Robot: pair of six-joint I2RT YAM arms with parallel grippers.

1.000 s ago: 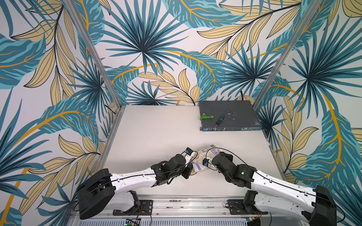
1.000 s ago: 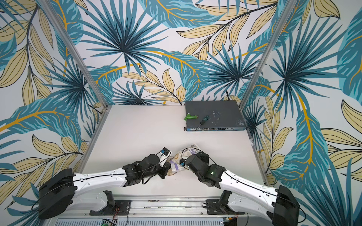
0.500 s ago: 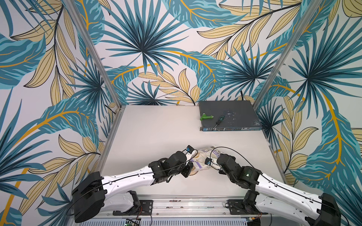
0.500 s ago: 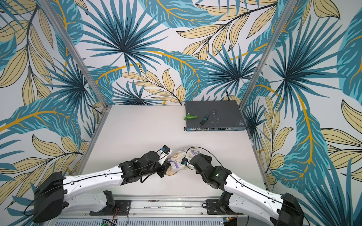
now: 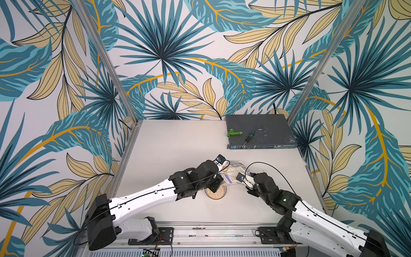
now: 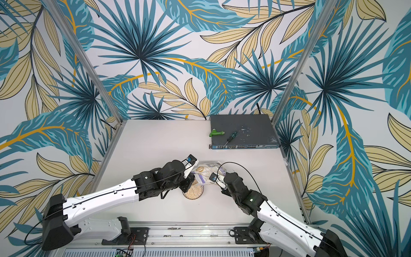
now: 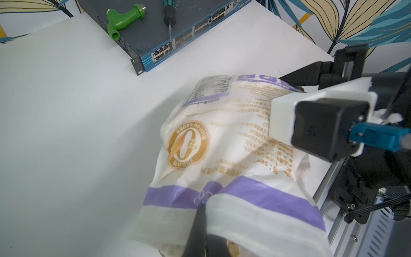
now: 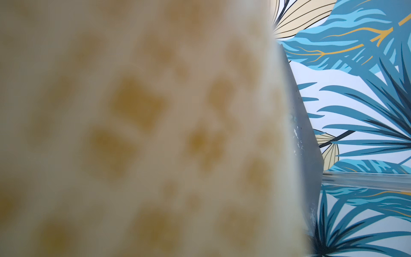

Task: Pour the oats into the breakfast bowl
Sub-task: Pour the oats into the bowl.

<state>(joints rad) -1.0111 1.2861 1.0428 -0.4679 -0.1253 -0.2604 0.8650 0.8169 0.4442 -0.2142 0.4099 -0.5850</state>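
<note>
The bag of oats (image 5: 234, 172) (image 6: 208, 170) hangs over the table between my two grippers, its purple-banded end higher, above the far edge of the breakfast bowl (image 5: 224, 195) (image 6: 201, 195). Beige flakes lie in the bowl. My left gripper (image 5: 219, 181) (image 7: 204, 213) is shut on the clear strip below the purple band. My right gripper (image 5: 246, 174) (image 6: 220, 172) grips the bag's other end. In the left wrist view the bag (image 7: 222, 138) shows its gold seal. A blurred close-up of the bag (image 8: 133, 133) fills the right wrist view and hides those fingers.
A grey network switch (image 5: 260, 131) sits at the back right of the table. On it lie a green pipe fitting (image 5: 234, 133) and a screwdriver (image 5: 249, 138). A metal rail (image 5: 211, 231) runs along the front edge, and leaf-patterned walls close in three sides.
Both arms have shifted a little with the bag held between them. The left wrist has moved slightly toward the back and the right wrist slightly to the right. The bowl has stayed put.
</note>
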